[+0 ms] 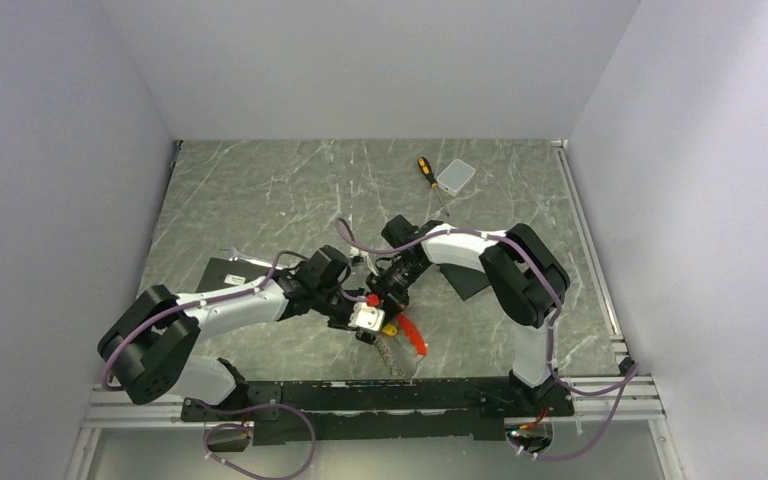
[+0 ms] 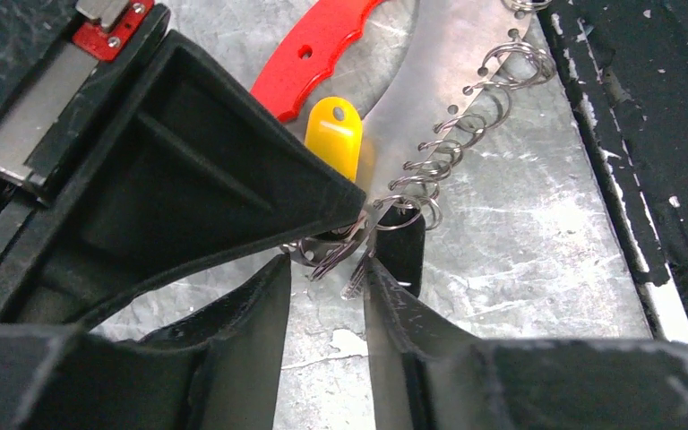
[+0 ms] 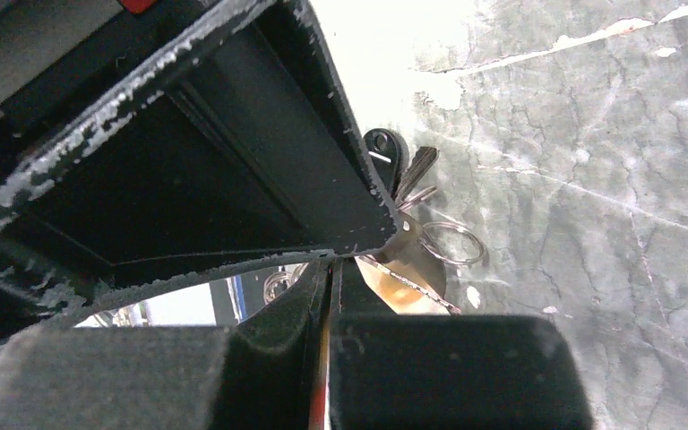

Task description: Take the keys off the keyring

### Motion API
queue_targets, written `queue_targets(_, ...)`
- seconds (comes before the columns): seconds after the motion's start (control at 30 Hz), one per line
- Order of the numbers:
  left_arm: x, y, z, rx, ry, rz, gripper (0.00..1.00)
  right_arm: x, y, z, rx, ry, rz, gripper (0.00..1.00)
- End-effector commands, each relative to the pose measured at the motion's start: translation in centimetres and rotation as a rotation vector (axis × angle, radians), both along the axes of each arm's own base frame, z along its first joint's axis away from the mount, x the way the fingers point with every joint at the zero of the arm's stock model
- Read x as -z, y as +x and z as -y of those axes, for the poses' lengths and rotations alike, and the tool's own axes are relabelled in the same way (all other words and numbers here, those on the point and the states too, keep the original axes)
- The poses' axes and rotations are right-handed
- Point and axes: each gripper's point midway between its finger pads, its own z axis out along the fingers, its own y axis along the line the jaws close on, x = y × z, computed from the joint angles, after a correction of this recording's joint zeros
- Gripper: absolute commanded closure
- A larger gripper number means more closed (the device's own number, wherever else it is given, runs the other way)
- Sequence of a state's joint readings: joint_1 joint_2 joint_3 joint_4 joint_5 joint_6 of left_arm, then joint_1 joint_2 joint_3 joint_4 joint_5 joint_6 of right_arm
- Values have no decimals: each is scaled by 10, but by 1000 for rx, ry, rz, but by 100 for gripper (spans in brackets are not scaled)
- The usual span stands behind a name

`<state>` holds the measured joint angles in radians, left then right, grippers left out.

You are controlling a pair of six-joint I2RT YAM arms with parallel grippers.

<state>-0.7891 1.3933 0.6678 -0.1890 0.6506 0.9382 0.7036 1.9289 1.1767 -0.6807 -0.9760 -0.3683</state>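
The keys (image 2: pixel 345 260) hang in a small silvery bunch beside a black key head (image 2: pixel 403 244), right at the tips of my left gripper (image 2: pixel 322 269). That gripper is open, with the key tips in the gap between its fingers. The keyring (image 3: pixel 452 242) carries a red curved strip (image 2: pixel 322 45), a yellow tag (image 2: pixel 334 134) and a chain of wire loops (image 2: pixel 466 116). My right gripper (image 3: pixel 333 269) is shut on a thin flat piece of the keyring, which sticks out past its fingers. In the top view both grippers meet near the table's front, above the red strip (image 1: pixel 412 335).
A yellow-handled screwdriver (image 1: pixel 425 172) and a white box (image 1: pixel 455 176) lie at the back. A silver wrench (image 1: pixel 243 258) rests by a black pad (image 1: pixel 222 273) on the left. Another black pad (image 1: pixel 465 282) lies under the right arm. The black base rail (image 1: pixel 380 395) runs close by.
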Motion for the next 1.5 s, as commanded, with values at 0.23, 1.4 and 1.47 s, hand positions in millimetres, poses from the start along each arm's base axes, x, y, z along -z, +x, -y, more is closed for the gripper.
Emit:
queue_targets(0.23, 2, -7, 2, 20, 0, 6, 80, -26, -5, -2, -34, 95, 35, 100)
queue_targets(1.4, -28, 11, -5, -187, -126, -132, 100, 7, 10, 20, 67, -38, -73, 100)
queue_targets(1.47, -27, 12, -6, -201, -121, -133, 100, 4, 11, 20, 67, -24, -58, 100)
